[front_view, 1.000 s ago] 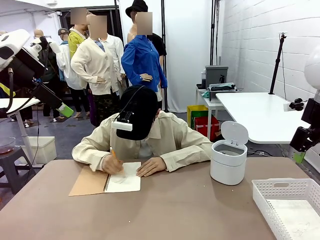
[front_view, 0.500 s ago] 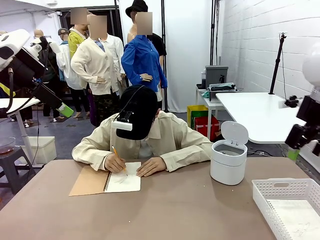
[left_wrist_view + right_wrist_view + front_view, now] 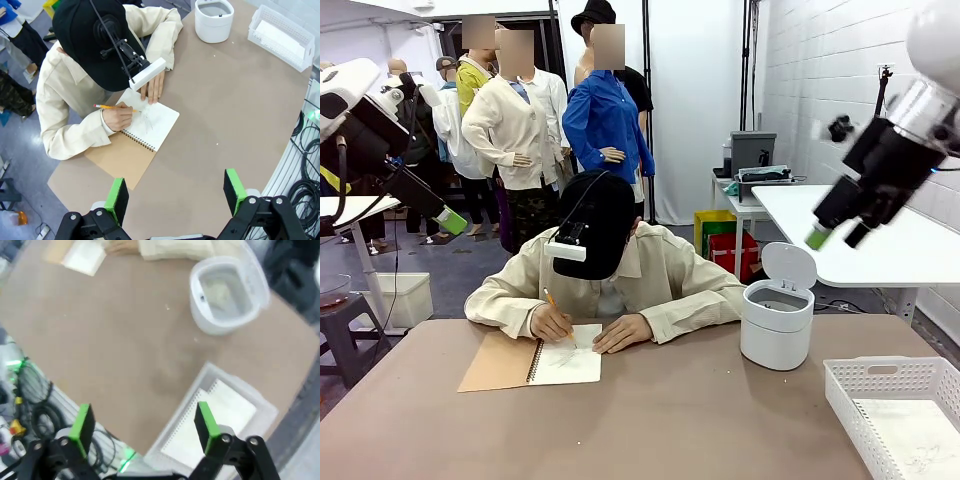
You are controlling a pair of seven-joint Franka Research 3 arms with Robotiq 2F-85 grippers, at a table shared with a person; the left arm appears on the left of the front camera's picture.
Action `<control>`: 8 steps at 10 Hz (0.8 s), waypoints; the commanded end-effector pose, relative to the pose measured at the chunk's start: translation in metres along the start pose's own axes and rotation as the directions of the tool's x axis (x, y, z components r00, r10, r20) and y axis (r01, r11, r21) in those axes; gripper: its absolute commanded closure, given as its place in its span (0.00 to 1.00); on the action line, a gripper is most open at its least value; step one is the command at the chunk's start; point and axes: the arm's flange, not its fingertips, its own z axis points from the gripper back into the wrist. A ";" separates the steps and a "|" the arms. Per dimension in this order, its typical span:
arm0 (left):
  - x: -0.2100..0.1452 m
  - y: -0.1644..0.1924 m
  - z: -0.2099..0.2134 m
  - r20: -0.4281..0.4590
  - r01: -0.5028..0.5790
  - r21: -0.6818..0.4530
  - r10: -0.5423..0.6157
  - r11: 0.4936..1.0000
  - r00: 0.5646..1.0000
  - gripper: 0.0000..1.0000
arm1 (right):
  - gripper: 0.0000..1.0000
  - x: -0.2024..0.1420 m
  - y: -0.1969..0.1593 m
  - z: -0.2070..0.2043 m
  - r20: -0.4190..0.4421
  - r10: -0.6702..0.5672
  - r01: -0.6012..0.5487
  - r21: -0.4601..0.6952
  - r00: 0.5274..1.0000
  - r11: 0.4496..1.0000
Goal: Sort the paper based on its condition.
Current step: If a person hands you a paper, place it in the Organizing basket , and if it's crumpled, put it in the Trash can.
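spread pincer (image 3: 144,421) over white bin (image 3: 227,295), basket (image 3: 236,383) holding paper (image 3: 220,414)

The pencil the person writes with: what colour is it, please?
The slim pencil is orange-yellow, clearest in the left wrist view.

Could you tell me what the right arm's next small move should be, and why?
Probably hold the right gripper, open and empty, raised near the bin: the person's hand is pencilling on the notebook page, with the other hand resting on it, so nothing seems ready to pick yet.

Robot lab — painted brick wall (image 3: 800,80), tripod (image 3: 873,130), loose cables (image 3: 305,192).
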 end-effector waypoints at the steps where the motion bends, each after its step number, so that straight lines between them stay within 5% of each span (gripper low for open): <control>1: -0.001 0.001 0.001 0.002 -0.001 -0.002 0.001 1.000 1.000 0.00 | 0.00 0.029 0.002 -0.003 0.070 0.098 -0.104 0.077 0.993 0.992; 8: -0.001 0.001 0.001 0.002 -0.001 -0.002 0.001 1.000 1.000 0.00 | 0.00 0.101 0.051 0.015 0.175 0.267 -0.264 -0.043 0.948 0.964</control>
